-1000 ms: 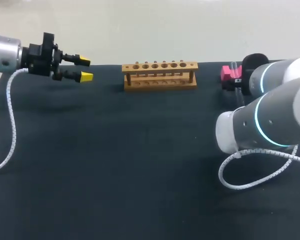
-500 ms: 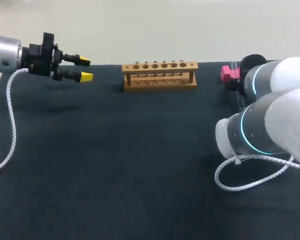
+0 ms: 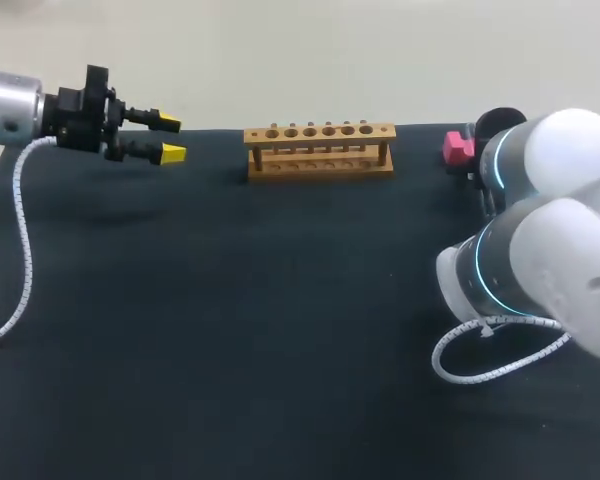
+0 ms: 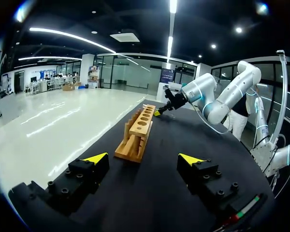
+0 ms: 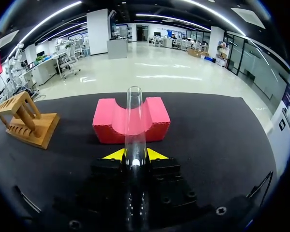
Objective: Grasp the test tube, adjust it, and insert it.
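A clear glass test tube (image 5: 134,121) lies in the groove of a red foam block (image 5: 130,123), pointing away from my right gripper (image 5: 135,155). That gripper's fingers press the tube's near end from both sides, so it is shut on it. In the head view my right arm (image 3: 540,250) hides much of this gripper and part of the tube, and only a corner of the red block (image 3: 457,147) shows. The wooden rack (image 3: 320,150) with a row of holes stands at the table's far middle. My left gripper (image 3: 170,138) hovers open at the far left, pointing at the rack (image 4: 137,130).
The black table (image 3: 280,330) holds only the rack and the block. From the left wrist view, my right arm (image 4: 203,92) is seen beyond the rack's far end. A white coiled cable (image 3: 480,355) hangs under the right arm.
My right arm's elbow has swung forward and its wrist has shifted over the red block, so the tube is now partly hidden in the head view. The left arm has not moved.
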`<state>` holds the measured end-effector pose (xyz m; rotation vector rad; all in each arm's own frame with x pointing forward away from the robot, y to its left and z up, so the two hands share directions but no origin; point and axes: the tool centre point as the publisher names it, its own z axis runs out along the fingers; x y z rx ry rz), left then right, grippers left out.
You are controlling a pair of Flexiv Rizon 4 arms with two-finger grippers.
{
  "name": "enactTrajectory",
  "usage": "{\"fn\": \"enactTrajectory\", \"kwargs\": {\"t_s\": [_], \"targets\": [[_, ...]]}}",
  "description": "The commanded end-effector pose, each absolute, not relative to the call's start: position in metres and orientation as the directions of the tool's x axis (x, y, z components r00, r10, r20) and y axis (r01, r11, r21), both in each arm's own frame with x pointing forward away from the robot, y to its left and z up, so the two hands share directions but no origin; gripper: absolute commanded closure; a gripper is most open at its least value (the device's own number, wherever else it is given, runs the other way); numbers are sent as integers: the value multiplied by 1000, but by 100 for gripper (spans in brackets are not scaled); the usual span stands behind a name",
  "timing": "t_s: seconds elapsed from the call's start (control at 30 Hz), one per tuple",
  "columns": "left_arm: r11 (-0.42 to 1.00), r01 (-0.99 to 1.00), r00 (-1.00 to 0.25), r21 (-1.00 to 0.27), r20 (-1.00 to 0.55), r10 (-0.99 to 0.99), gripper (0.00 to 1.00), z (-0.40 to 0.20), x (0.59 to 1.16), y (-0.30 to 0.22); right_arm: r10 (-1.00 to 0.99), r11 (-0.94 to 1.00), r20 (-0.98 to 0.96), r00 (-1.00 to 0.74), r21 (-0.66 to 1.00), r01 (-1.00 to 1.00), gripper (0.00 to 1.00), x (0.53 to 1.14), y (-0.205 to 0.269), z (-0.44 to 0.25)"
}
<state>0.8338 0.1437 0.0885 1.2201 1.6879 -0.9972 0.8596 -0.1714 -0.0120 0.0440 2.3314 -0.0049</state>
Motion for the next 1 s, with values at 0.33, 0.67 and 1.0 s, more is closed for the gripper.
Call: {"fn": "enactTrajectory", "kwargs": {"t_s": [0.33,0.67,1.0], "targets": [[219,966,-203,-135,-924,325,0,88,834,144,62,997,-719,-692,19,70,100,844,-159,0],[219,966,-203,-135,-924,325,0,88,834,144,76,997,-708,-702,30,77,100,826,-151,23],[219,966,-203,-135,-924,325,0,88,834,144,103,994,-699,-708,46,99,100,806,-141,46]]}}
